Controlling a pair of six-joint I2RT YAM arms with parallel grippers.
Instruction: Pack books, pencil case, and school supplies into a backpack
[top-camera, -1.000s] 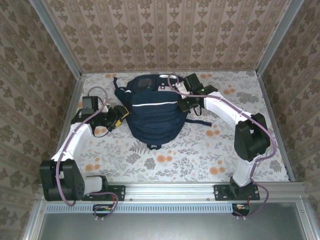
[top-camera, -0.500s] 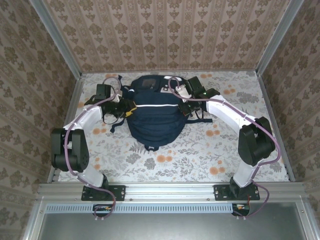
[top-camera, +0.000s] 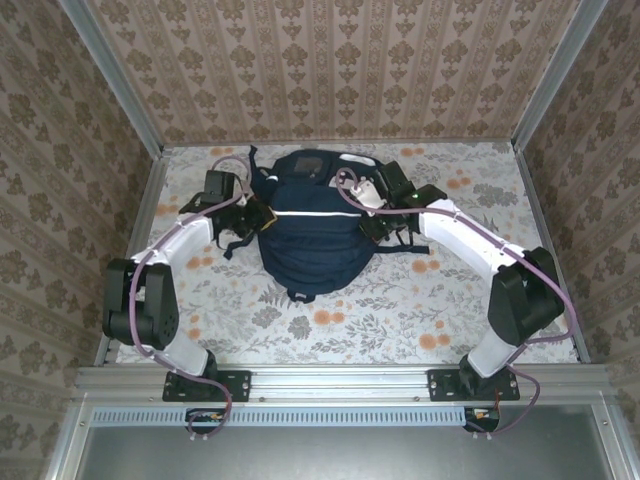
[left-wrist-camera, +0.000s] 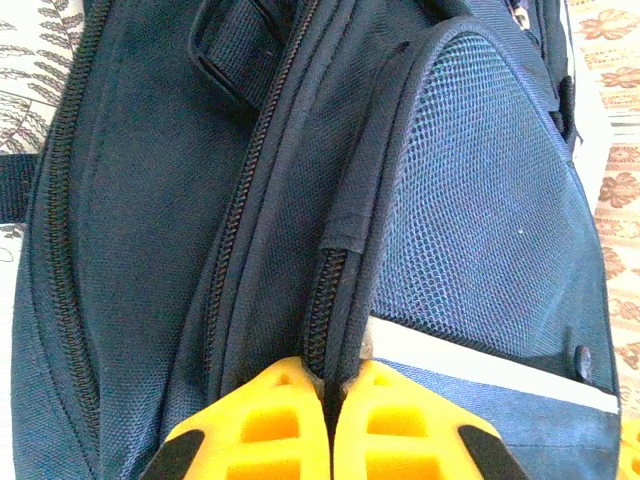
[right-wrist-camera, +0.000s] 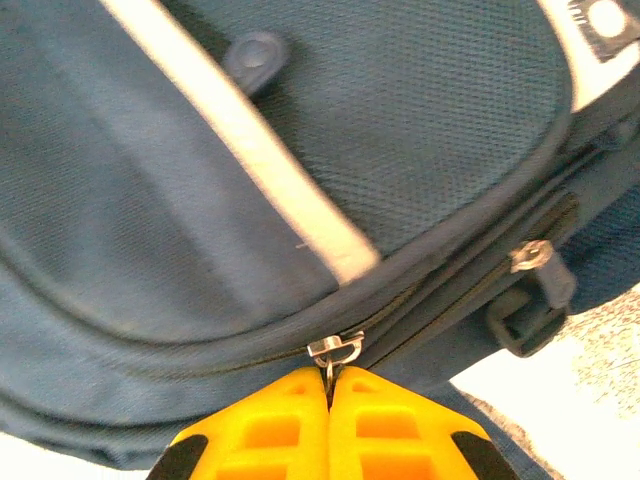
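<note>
You have the backpack (top-camera: 315, 225) lying flat in the middle of the worktop (top-camera: 400, 305), its pale-patched top end towards the far wall and one arm against each of its sides. Your left claw (top-camera: 257, 213) sits at the backpack's left edge, level with the white stripe (top-camera: 310, 212) that crosses the front. In the left wrist view that claw (left-wrist-camera: 330, 400) has its yellow fingers (left-wrist-camera: 260, 420) pressed together, and the dark zip track (left-wrist-camera: 322, 305) of the backpack runs straight down into the seam between them, so it is clamped on the backpack's zip edge. Just to the right of that track is a blue mesh panel (left-wrist-camera: 470, 180). Whether a pull tab is inside the grip you cannot tell from here. Your right claw (top-camera: 368, 222) is at the backpack's right edge, also level with the stripe. In the right wrist view its fingers (right-wrist-camera: 390, 425) are closed together on a small metal zip pull (right-wrist-camera: 335, 348), which hangs from the curved zip below the front pocket. A second pull (right-wrist-camera: 530, 255) lies free on the neighbouring zip, further along the backpack to the right of the claw (right-wrist-camera: 329, 385). A round-ended zip pull tab sits on the fabric beside the stripe (right-wrist-camera: 250, 160).
</note>
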